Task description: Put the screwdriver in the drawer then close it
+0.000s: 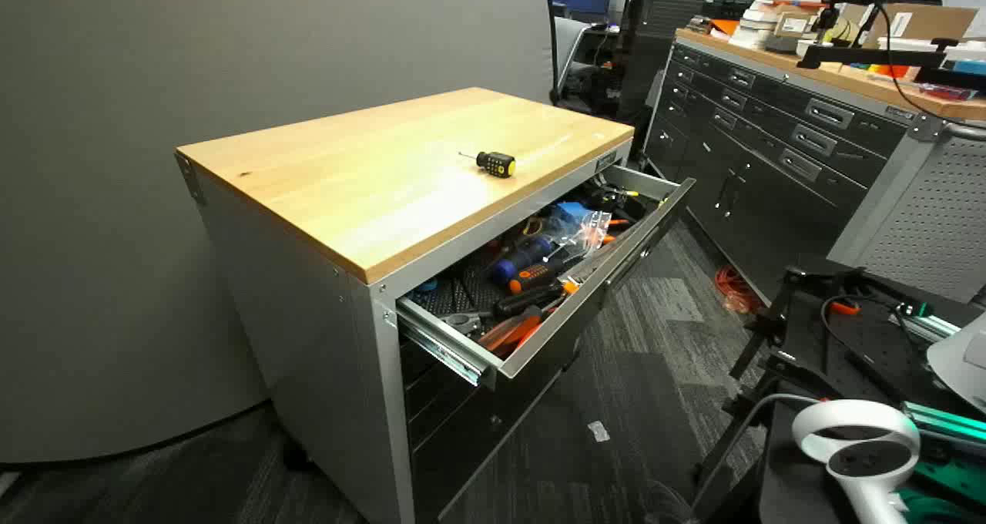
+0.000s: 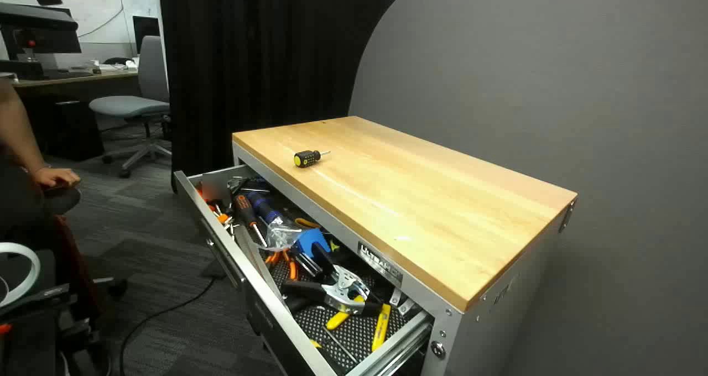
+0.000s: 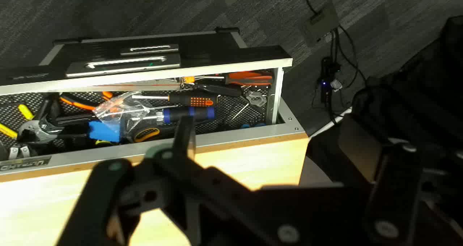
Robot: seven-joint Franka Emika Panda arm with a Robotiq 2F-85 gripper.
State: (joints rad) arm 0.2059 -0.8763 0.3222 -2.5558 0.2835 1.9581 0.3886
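Evidently the stubby screwdriver (image 1: 497, 163) has its whole trip ahead: in both exterior views it lies loose on the wooden desk (image 1: 347, 169), not in the fingers (image 3: 182, 141), so neither putting it away nor closing the drawer (image 3: 231, 68) looks done. What is left, as I judge it, is the grasp, the carry over the desk's front edge, the release and the push that shuts the drawer.

It is short and thick: a black handle with yellow marks and a yellow end cap, then a thin metal shank. It rests on its side near the front edge, cap toward the drawer, shank pointing the opposite way.

The fingers are spread wide with nothing between them. The wrist view does not show the stubby screwdriver; probably it is hidden beneath the fingers' own bulk. Only the second exterior view catches the fingers, just at its top edge, so I cannot tell their height over the desk.

Beyond the fingertips in the wrist view the drawer stands pulled out, the one thing the job needs that is already so. Just past one fingertip lies a blue-and-black screwdriver (image 3: 173, 114), farther out a black-and-orange screwdriver (image 3: 191, 100), and off to one side of the fingers a clear plastic bag (image 3: 121, 110) and a spring clamp (image 3: 38, 131)
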